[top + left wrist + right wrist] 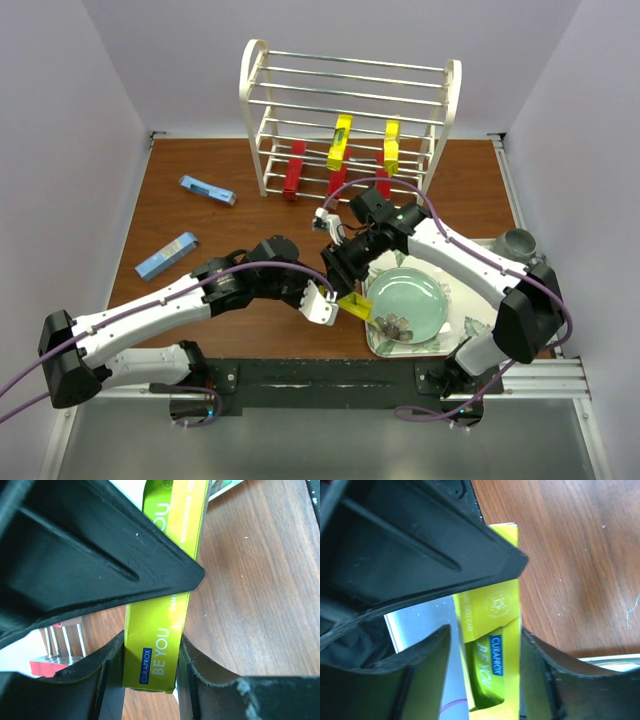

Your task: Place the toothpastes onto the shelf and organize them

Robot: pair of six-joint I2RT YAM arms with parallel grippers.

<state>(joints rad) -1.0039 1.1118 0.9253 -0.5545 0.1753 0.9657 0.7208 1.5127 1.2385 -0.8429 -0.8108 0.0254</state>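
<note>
1. Top view: at lower centre, the yellow toothpaste [357, 306] is met by the left gripper [335, 303] and right gripper [346, 280]; a handover is judged. Three red boxes [293, 172] and two yellow boxes [341, 140] are held by the shelf [250, 90], and a plate [405, 295] by the tray [385, 346].
2. Left wrist: it is clamped between the jaws.
3. Right wrist: it is straddled by parted jaws; closing is called for.

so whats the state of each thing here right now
held yellow toothpaste: between both pincers
left pincer: shut on it
right pincer: open, gap on one side
red toothpastes: lying on shelf
shelved yellow toothpastes: lying
blue toothpastes: flat on table
</note>
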